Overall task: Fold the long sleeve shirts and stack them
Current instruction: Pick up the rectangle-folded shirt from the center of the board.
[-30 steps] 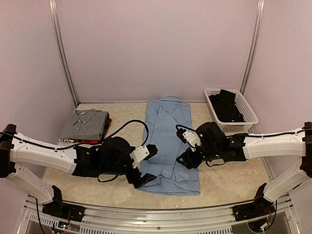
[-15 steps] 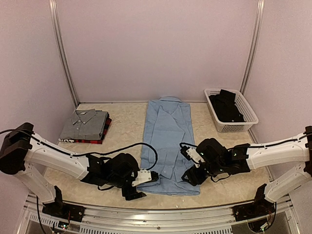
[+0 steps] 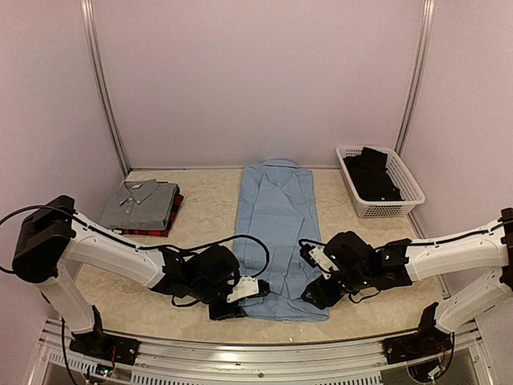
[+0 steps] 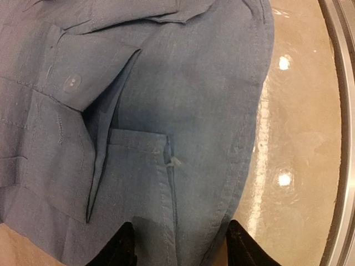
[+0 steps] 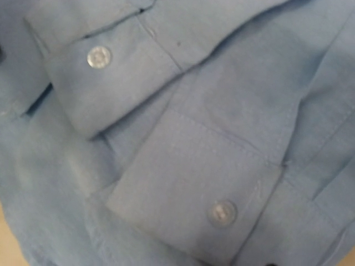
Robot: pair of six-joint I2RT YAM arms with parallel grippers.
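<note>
The light blue shirt (image 3: 276, 216) lies lengthwise in the middle of the table, collar at the far end. My left gripper (image 3: 243, 293) is down at its near left corner. In the left wrist view the black fingertips (image 4: 123, 246) stand apart, with the hem (image 4: 183, 221) flat between them. My right gripper (image 3: 314, 290) rests low on the near right part of the shirt. Its wrist view shows only two buttoned cuffs (image 5: 191, 205) lying flat, with no fingers over them. The folded grey shirt (image 3: 140, 204) lies on the red-and-black plaid one (image 3: 178, 200) at the far left.
A white mesh basket (image 3: 405, 192) with dark clothes (image 3: 370, 176) stands at the far right. A metal rail (image 3: 256, 345) runs along the near table edge, close behind both grippers. Black cables (image 3: 248, 241) loop over the left arm.
Both grippers came down and back towards the shirt's near end. The left one went from above the cloth to the hem corner, its jaws narrowing.
</note>
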